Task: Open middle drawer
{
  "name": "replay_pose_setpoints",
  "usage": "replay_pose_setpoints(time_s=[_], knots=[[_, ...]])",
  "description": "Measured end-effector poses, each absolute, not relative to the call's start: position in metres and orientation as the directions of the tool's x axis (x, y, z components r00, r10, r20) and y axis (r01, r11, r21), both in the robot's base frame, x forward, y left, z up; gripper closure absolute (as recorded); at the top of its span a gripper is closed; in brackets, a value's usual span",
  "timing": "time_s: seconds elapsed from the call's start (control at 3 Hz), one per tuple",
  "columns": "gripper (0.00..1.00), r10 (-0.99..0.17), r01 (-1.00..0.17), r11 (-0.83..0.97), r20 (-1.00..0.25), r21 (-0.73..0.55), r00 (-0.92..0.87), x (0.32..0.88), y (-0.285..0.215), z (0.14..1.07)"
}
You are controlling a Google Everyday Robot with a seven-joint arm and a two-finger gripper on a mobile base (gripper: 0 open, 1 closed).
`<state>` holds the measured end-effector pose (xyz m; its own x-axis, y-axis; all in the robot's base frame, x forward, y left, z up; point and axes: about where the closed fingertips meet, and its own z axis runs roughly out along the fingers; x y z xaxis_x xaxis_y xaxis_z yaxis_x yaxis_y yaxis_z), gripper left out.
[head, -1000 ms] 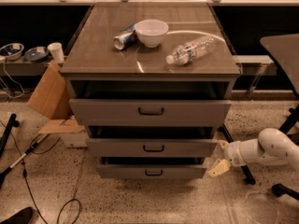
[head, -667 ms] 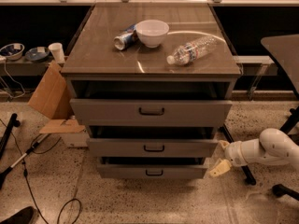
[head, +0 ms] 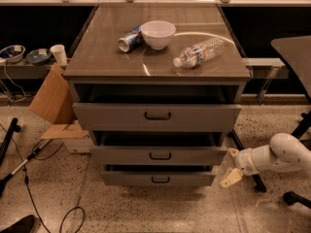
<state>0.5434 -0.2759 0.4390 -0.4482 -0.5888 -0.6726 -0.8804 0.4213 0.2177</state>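
Observer: middle drawer (head: 121, 155), second in cabinet (head: 97, 62) stack, front facing camera, long axis left-right, pulled slightly out.
Checker: gripper (head: 232, 165)?
Observer: gripper low, just right of cabinet, beside that drawer's right end; fingers spread, holding nothing; contact with cabinet cannot be told.

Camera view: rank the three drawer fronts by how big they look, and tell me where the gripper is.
Largest: top drawer front, tallest and widest.
Next: middle drawer front, lower and narrower.
Smallest: bottom drawer front, slightly narrower still, similar height.
The gripper is open, low beside the middle drawer's right end, off its handle.
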Motion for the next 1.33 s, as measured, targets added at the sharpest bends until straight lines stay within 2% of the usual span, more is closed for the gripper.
replay_pose_setpoints(time_s=[0.33, 0.67, 1.33], knots=[[0.00, -0.645, -0.881, 0.398, -0.605, 0.255, -0.467, 0.524, -0.278, 0.434], [0.00, -0.716, -0.840, 0.415, -0.444, 0.351, -0.539, 0.472, -0.282, 0.416], [0.00, -0.731, -0.822, 0.421, -0.394, 0.383, -0.558, 0.458, -0.272, 0.406]])
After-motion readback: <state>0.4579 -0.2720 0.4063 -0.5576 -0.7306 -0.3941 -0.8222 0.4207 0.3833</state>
